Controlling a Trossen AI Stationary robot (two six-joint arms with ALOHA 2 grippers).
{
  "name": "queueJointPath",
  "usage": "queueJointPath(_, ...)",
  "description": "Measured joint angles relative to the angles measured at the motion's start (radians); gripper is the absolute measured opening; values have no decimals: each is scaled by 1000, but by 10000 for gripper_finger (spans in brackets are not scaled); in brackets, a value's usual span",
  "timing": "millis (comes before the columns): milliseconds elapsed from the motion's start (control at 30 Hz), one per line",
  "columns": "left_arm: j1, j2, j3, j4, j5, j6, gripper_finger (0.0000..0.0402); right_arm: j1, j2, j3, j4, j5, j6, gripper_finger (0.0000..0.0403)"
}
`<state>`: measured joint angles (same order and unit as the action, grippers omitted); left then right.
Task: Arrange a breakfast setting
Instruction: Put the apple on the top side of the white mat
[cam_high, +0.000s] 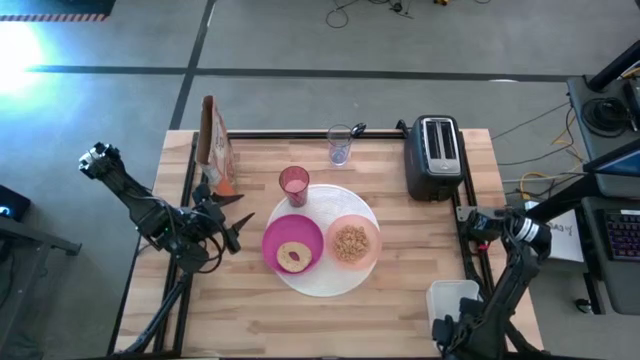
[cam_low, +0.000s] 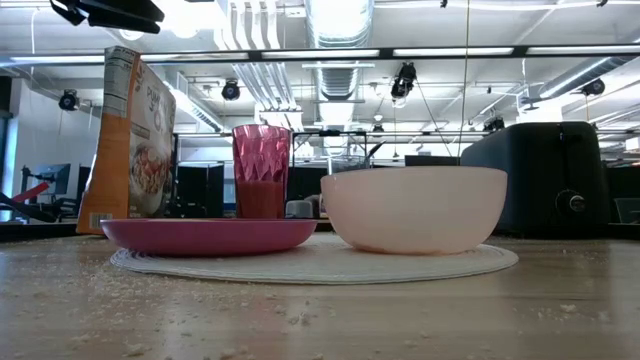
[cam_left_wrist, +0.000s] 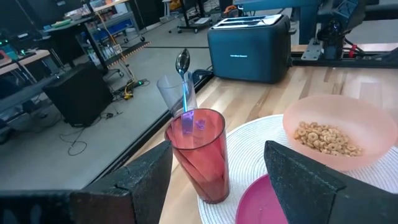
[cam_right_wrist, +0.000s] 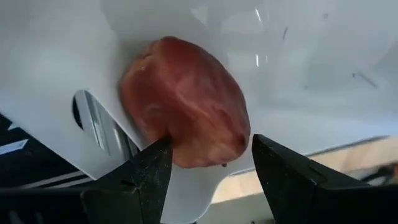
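Jaws of the right gripper (cam_right_wrist: 208, 171) stand apart above the small red fruit (cam_right_wrist: 185, 102), which sits inside the white tub (cam_high: 452, 301) at the counter's near right corner. Jaws of the left gripper (cam_left_wrist: 217, 180) are spread wide and hold nothing, hovering over the counter (cam_high: 400, 310) just left of the white plate (cam_high: 320, 283) and pointing toward the pink tumbler (cam_left_wrist: 202, 152).

The tumbler stands on the plate's far left rim, with red showing in its lower part. On the plate, the magenta bowl (cam_high: 292, 243) at left holds the round bread (cam_high: 293, 256), and the peach bowl (cam_high: 353, 241) at right, just beside it, holds cereal rings (cam_left_wrist: 324, 138). Farther back, near the far edge, the clear cup (cam_high: 339, 145) holds the teal-handled spoon (cam_left_wrist: 184, 81) upright. A cereal box (cam_high: 214, 145) stands at the far left, and the toaster (cam_high: 435, 155) at the far right.

Crumbs scatter over the near counter. Bare wood lies open along the near edge between plate and tub, and between plate and toaster.
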<state>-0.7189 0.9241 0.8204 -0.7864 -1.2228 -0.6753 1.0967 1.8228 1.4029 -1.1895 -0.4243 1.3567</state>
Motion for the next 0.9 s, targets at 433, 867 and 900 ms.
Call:
queueJointPath(433,0,0,-2,0,-1,-14,237,9,-7,-128,191,18,-98,210)
queueJointPath(867,0,0,-2,0,-1,-14,237,9,-4,-236,321,31,-222,209)
queueJointPath(900,0,0,-2,0,-1,-15,237,9,-4,-244,331,31,-219,206)
